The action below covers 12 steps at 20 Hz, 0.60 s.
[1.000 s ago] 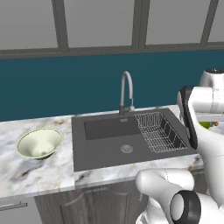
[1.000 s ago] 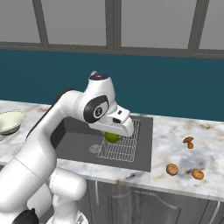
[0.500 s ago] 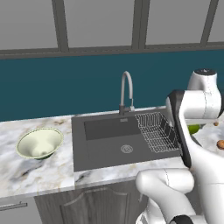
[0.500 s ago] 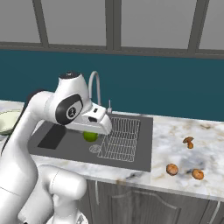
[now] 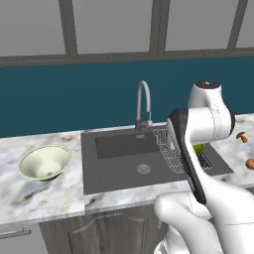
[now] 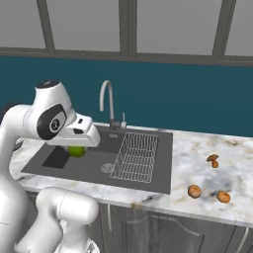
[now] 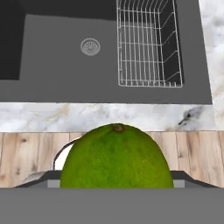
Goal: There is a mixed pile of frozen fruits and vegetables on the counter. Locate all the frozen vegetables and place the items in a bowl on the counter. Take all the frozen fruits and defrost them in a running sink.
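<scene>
The green ball is clamped in the hand, whose fingers are spread wide around it, and it is carried in the air above the sink, near the sink's left part in the right base view. The bowl is seated on the worktop to the left of the sink, well apart from the ball. On the worktop to the right of the wire rack, the mushroom-shaped piece and the two round orange pieces are found near one another, not touching.
</scene>
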### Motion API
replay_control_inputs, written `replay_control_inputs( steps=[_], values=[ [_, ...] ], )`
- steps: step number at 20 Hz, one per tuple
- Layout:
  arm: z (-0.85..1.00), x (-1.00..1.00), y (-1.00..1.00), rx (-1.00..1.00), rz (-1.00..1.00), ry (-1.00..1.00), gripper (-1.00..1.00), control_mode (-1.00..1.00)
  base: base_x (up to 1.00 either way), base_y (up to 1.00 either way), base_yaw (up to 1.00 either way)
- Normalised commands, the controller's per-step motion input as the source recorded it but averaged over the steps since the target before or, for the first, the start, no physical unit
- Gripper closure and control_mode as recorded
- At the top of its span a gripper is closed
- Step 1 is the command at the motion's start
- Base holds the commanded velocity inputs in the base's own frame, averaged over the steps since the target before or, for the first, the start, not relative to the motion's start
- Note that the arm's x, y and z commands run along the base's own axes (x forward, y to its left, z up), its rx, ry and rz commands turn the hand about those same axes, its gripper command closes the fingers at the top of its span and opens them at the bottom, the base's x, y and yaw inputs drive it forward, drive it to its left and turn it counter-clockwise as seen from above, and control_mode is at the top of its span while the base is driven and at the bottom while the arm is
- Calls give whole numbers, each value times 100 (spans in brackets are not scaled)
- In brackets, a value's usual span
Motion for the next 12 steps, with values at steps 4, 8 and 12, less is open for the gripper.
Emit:
replay_control_inputs(
  steps=[4,8,12],
  values=[
    [0,1,76,0,19,0,100,-100,0,0,0],
    [0,6,74,0,21,2,100,-100,0,0,0],
    [0,9,71,1,23,1,100,-100,0,0,0]
  ],
)
